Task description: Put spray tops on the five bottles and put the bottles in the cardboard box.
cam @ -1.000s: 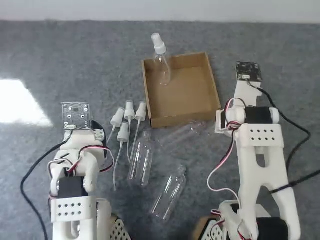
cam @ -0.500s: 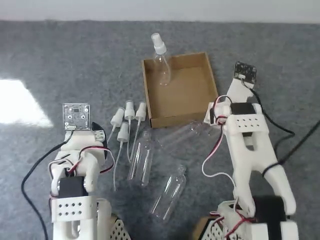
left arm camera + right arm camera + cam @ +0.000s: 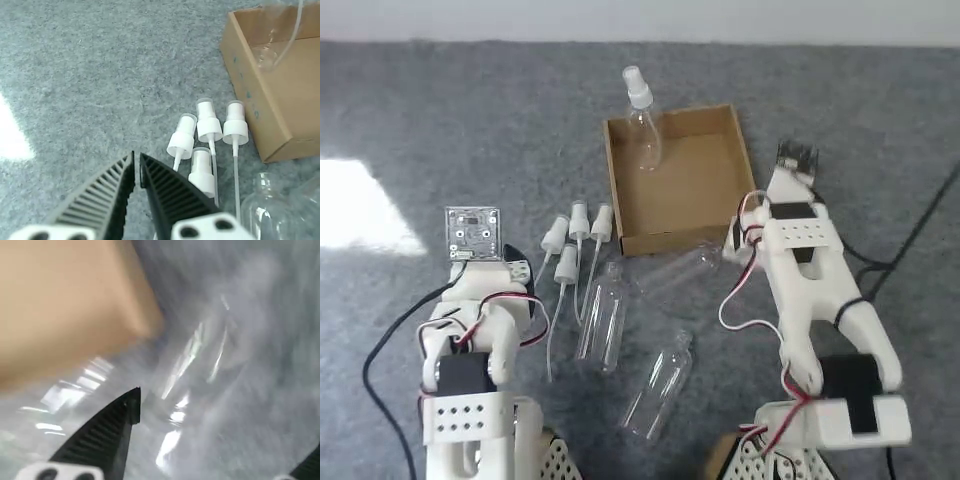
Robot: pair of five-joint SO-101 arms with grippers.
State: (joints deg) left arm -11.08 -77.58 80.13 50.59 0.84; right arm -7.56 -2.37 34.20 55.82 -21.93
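Clear bottle point(image 3: 682, 268) lying flat, neck toward right gripper point(image 3: 225, 421), spread; left gripper point(image 3: 136, 161) pressed together

In the right wrist view the cardboard box point(image 3: 65, 305) is a tan blur with soft but readable edges. The clear bottle point(image 3: 190, 370) beside it is only streaks of glare, so which end is its neck cannot be told. The right gripper point(image 3: 222, 425) has one finger cut to a sliver at the frame's corner. In the left wrist view the frame edge cuts the cardboard box, the capped bottle point(image 3: 267, 52) inside it and two uncapped bottles point(image 3: 260, 210). In the high view both arm bases point(image 3: 470, 450) run off at 6 o'clock. There the clear bottle, at the cardboard box's 6 o'clock, is too faint to outline.
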